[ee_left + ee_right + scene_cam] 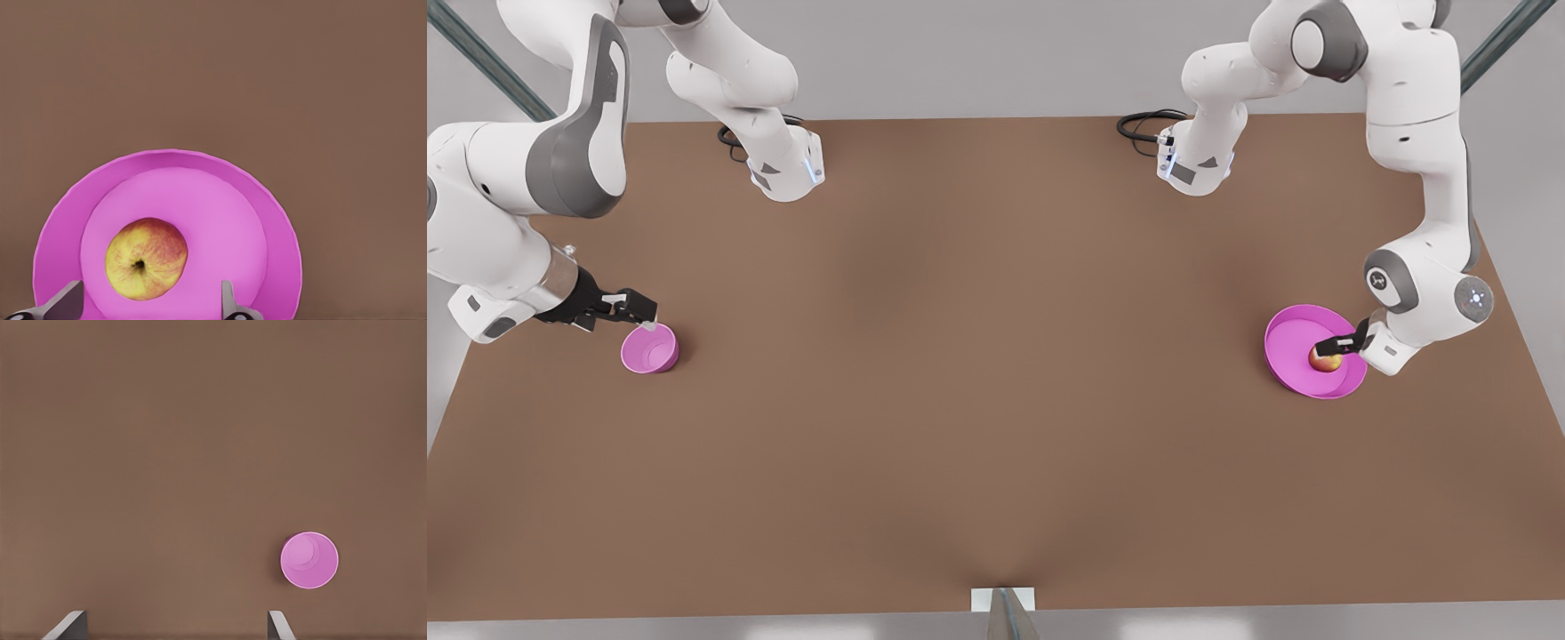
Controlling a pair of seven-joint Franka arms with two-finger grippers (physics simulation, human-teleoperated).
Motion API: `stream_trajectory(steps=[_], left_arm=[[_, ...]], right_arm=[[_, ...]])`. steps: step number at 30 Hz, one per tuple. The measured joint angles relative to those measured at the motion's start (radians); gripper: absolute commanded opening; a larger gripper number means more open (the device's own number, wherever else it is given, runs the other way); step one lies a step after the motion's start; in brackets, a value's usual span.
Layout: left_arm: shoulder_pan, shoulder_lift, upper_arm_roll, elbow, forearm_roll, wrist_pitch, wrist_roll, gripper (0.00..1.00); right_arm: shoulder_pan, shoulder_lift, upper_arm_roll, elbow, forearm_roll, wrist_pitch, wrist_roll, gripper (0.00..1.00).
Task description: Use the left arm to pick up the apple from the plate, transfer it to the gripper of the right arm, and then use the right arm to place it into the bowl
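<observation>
The brown table (996, 373) fills the scene, and along its near edge a small white bracket (1003, 598) sits at the middle. Farther in, toward the front view's right, the plate (1288, 331) lies flat on the table with the apple (1325, 360) resting inside it, on the side of the dish nearer the camera and toward the right edge of the table. The left gripper (1334, 347) is directly over the apple, reaching in from the right, and in the left wrist view its fingers (67, 303) stand apart, one to each side of the apple (146, 258) with a gap between each tip and the fruit; the apple shows its stem dimple upward and sits off-centre in the plate (267, 200). At about the same depth on the front view's left, well apart from the plate, the bowl (650, 348) stands upright and holds nothing. The right gripper (645, 316) hangs at the far-left rim of the bowl; from the front view I cannot tell whether it touches the rim. In the right wrist view its fingertips (70, 625) are spread wide, with bare table between them and the bowl (309, 560) off to one side. Farthest back, the two white arm bases stand on the table near its far edge, each with a black cable (1143, 124) coiled beside it.
</observation>
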Motion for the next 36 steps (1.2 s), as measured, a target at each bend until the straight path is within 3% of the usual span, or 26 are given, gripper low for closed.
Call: stream_trajectory(steps=[24, 28, 36], left_arm=[[0.008, 0.127, -0.002, 0.010, -0.048, 0.127, 0.097, 1.00], [0.008, 0.128, -0.002, 0.010, -0.048, 0.128, 0.105, 0.83], [0.008, 0.138, -0.002, 0.010, -0.048, 0.129, 0.116, 0.82]], right_arm=[[-0.012, 0.005, 0.000, 0.000, 0.000, 0.000, -0.018, 1.00], [-0.012, 0.005, 0.000, 0.000, 0.000, 0.000, -0.020, 1.00], [-0.012, 0.007, 0.000, 0.000, 0.001, 0.000, -0.027, 1.00]])
